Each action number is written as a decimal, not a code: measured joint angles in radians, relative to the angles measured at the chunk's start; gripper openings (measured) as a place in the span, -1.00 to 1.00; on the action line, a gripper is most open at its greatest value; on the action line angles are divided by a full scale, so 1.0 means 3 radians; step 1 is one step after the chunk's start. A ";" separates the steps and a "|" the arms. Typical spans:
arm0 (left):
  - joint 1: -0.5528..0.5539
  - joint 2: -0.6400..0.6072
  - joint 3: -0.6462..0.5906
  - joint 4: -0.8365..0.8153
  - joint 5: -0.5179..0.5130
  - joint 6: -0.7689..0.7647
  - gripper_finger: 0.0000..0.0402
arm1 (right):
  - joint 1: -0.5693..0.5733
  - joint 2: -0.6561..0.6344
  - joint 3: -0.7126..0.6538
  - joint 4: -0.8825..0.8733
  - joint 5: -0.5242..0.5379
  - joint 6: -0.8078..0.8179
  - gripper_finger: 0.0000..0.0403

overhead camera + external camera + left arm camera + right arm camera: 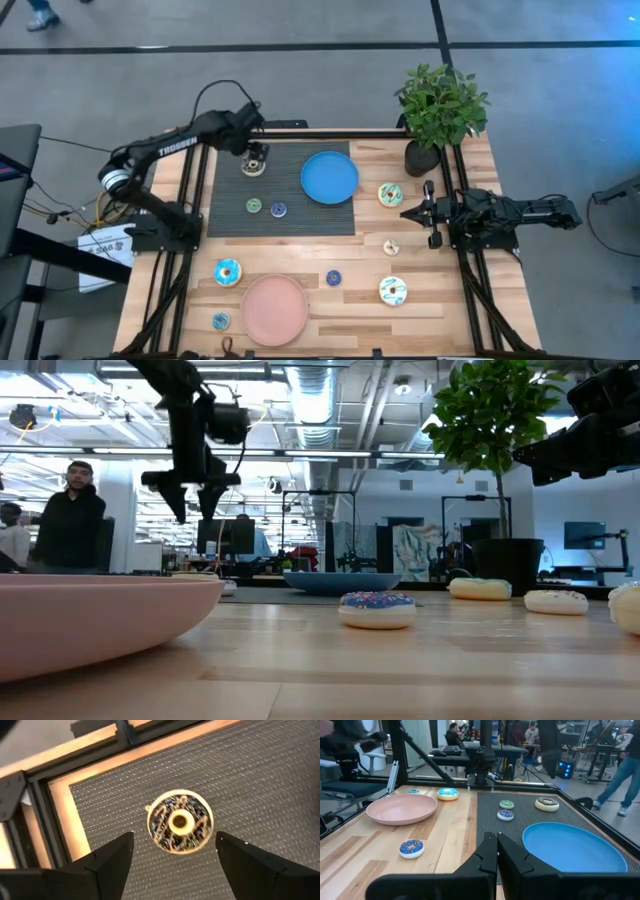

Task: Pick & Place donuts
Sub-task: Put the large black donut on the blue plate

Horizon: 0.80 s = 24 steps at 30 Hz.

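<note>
High view shows two plates on the table. The blue plate (330, 177) sits on the far part of the dark ribbed mat (230, 215) and holds nothing; the pink plate (275, 308) rests on bare wood near the front edge, also holding nothing.

All nine donuts lie outside the plates. The dark brown donut (254, 167), larger, with multicoloured sprinkles and a cream underside, lies on the mat's far left part, left of the blue plate. The left gripper (255, 152) hangs above it with its fingers spread wide, one on each side of the ring in the left wrist view (180, 822), not touching it. Nearer on the mat sit the small green donut (254, 206) and the small purple donut (279, 210), close together.

On the wood to the left of the pink plate are the larger cyan donut (228, 272) and, nearer still, the small cyan donut (220, 321). The small blue donut (333, 279) lies just right of the pink plate. To the right are two donuts with drizzled lines, a pale green one (390, 194) beside the blue plate, a white one (393, 290) with blue lines towards the front, with the small tan donut (391, 247) between them.

The right gripper (408, 213) waits at the table's right side, its fingers pressed together.
</note>
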<state>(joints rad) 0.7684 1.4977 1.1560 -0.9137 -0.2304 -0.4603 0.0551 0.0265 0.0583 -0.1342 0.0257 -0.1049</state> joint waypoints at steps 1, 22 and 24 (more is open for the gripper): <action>0.0071 0.0043 0.0000 0.0012 0.0069 0.0040 0.37 | 0.0001 0.0000 0.0001 -0.0001 0.0000 -0.0001 -1.00; 0.0503 0.0911 -0.0001 0.0265 0.0404 0.0842 0.37 | 0.0001 0.0000 0.0001 -0.0001 0.0000 -0.0001 -1.00; 0.0524 0.0910 -0.0001 0.0314 0.0405 0.0885 0.37 | 0.0000 0.0000 0.0001 -0.0001 0.0000 -0.0001 -1.00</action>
<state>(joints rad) 0.9257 1.7706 1.1557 -0.8195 -0.1089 -0.1949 0.0553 0.0267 0.0586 -0.1345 0.0257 -0.1051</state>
